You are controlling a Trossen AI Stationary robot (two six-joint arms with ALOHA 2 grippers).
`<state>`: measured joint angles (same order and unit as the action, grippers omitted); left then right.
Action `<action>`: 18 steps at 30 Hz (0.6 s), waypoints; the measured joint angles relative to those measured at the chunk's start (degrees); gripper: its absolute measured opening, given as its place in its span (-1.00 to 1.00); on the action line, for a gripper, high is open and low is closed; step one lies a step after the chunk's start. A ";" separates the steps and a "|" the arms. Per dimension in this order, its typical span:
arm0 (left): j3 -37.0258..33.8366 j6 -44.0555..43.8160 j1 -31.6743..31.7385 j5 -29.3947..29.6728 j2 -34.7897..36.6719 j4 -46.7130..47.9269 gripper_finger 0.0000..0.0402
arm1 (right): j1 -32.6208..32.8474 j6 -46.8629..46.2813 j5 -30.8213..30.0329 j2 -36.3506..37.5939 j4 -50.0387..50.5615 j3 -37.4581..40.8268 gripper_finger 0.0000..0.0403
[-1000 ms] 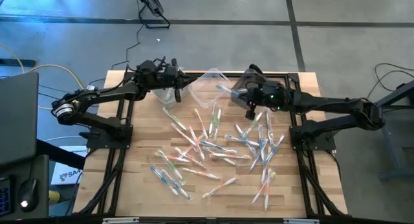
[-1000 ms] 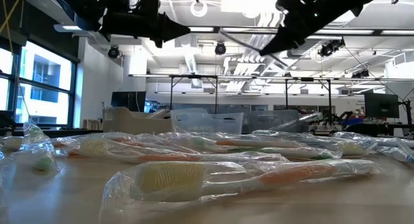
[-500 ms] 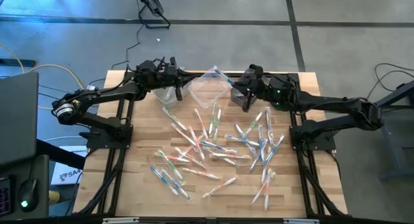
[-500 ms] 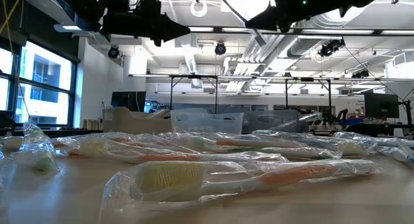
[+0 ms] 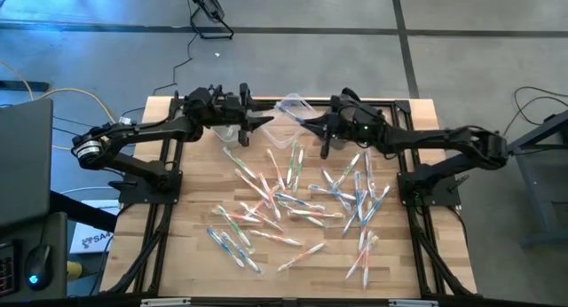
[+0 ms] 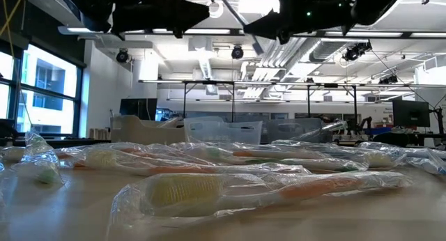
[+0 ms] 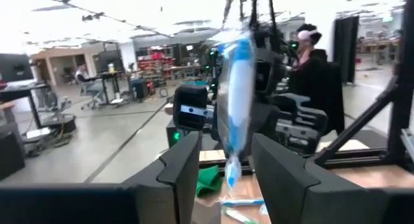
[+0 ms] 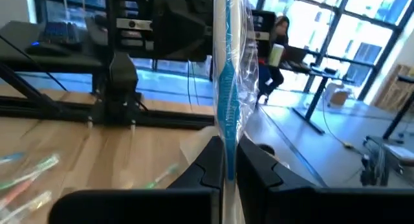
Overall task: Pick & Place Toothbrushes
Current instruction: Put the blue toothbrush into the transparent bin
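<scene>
Right gripper (image 5: 308, 123): clamped tight on a blue toothbrush (image 8: 225, 88), wrapper and all, pinched low down between the two fingers.

Blue toothbrush: up in the air over the far side of the table (image 5: 191, 254), standing roughly upright in the right wrist view, just beside the clear bin (image 5: 291, 104).

Left gripper (image 5: 263, 122): facing the right one, nearly tip to tip. Fingers spread apart, with the blue toothbrush sitting in the gap between them in the left wrist view. No contact with either finger that can be made out, so opened ready for it, not grabbing yet.

Toothbrushes (image 5: 293, 200): the rest scattered loose across the middle and near part of the table, all in clear wrappers, crossing and overlapping. Orange, blue and green handles mixed.

Low view: wrapped orange-handled one (image 6: 244, 192) lying flat right up front, more piled behind it. Both arms only dark shapes at the top.

Background: person in dark clothes (image 7: 317, 75) beyond the table in the left wrist view, well away from the arms.
</scene>
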<state>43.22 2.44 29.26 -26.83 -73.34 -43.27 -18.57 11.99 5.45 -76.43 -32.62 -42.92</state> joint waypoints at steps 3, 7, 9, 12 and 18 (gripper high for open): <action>0.00 -1.83 -1.15 3.76 -0.04 0.10 -0.30 | 0.20 -0.13 2.70 -2.70 -4.96 0.00 -0.94; 0.00 -4.13 -1.60 3.70 -0.04 0.16 -0.30 | 0.24 -0.64 3.72 -5.11 -8.60 0.00 -0.94; 0.00 -4.58 -2.01 3.70 -0.04 0.10 -0.30 | 0.23 -1.41 3.92 -5.89 -9.20 0.00 -0.94; 0.00 -5.28 -2.75 3.67 -0.04 0.07 -0.30 | 0.36 -1.64 3.86 -6.57 -9.63 0.00 -0.94; 0.00 -5.48 -4.97 5.27 -1.09 -0.54 -0.30 | 1.07 -1.64 3.70 -6.59 -9.65 0.00 -0.94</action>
<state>43.22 -3.04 24.28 -21.56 -74.43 -43.82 -17.50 10.35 9.15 -83.02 -42.27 -42.92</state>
